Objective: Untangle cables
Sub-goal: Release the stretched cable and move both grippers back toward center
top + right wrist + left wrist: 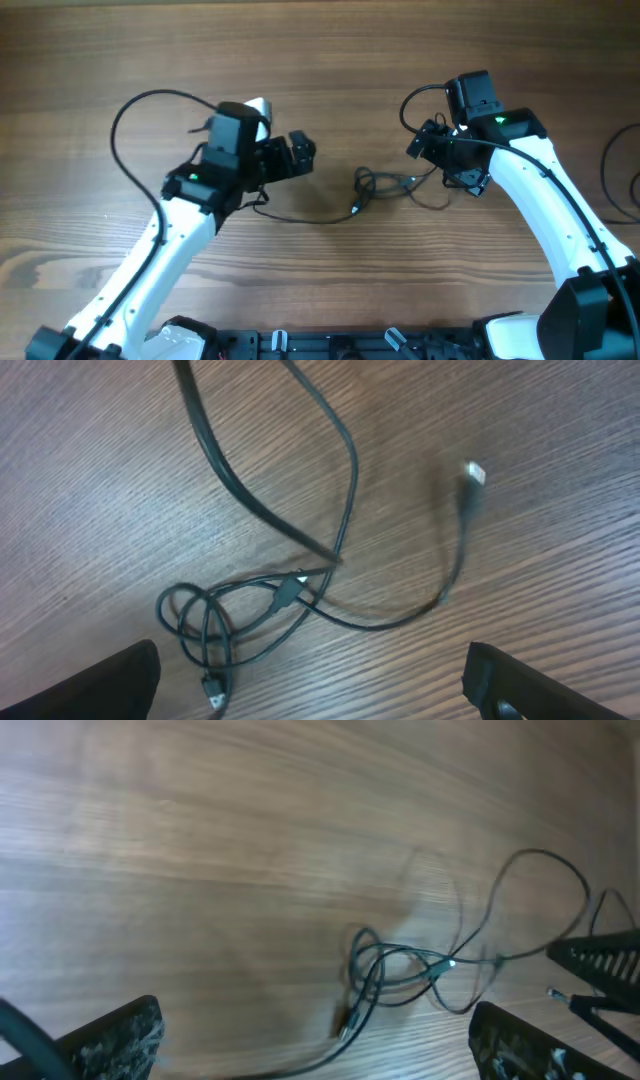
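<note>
I hold left claw (315, 1016) and right claw (312, 660) spread wide and empty, flanking the knotted cables (385, 186) on the worktop (320, 60), ready to grab opposite strands.

A wooden surface (330, 60) filled every view. It was mid-brown with darker streaks, and from overhead its grain ran left to right. The finish was matte with a mild sheen. In the left wrist view a paler wash of light lay across the far part of the wood. Shadows were soft and short. A black rail (330, 345) ran along the near edge.
</note>
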`<state>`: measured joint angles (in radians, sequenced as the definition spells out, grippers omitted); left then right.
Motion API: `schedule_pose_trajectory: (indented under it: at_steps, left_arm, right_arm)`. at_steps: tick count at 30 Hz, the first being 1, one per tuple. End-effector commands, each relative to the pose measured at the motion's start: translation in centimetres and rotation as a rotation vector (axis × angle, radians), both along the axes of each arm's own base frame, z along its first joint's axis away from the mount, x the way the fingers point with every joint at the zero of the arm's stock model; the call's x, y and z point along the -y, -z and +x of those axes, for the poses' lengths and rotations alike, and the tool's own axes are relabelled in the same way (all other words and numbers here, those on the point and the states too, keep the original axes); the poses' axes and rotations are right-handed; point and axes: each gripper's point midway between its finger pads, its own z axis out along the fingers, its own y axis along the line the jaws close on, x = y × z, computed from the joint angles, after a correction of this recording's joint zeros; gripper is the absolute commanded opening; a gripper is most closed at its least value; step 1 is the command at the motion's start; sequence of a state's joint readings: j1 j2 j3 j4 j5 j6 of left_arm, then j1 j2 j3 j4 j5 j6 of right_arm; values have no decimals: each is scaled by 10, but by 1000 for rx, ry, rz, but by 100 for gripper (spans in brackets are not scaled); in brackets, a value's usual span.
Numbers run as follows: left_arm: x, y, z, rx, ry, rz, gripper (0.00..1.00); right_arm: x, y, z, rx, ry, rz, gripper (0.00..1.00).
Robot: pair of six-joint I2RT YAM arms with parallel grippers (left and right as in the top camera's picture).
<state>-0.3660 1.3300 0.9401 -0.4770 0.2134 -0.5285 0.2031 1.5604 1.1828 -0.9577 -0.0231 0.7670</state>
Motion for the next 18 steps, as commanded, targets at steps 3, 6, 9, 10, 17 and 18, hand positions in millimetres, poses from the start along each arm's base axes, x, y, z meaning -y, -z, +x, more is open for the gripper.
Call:
schedule_pose_trajectory:
  at_steps: [3, 6, 9, 10, 17, 18]
  left_arm:
    - [-54, 4, 20, -7, -153, 297, 100]
    - [-114, -8, 4, -108, -307, 535, 100]
    - [-150, -16, -20, -221, -427, 629, 100]
    - [-157, -15, -26, -253, -465, 632, 100]
    - [-111, -6, -18, -327, -387, 278, 100]
    - [-80, -12, -7, -272, -214, 182, 99]
  right_arm:
    - [6, 7, -5, -34, 23, -31, 100]
    - [6, 7, -5, -37, 23, -31, 100]
    - [6, 7, -5, -34, 24, -30, 100]
    - [5, 7, -4, -31, 24, -29, 100]
    - [5, 7, -6, -39, 22, -28, 100]
    - [5, 7, -6, -38, 23, -27, 100]
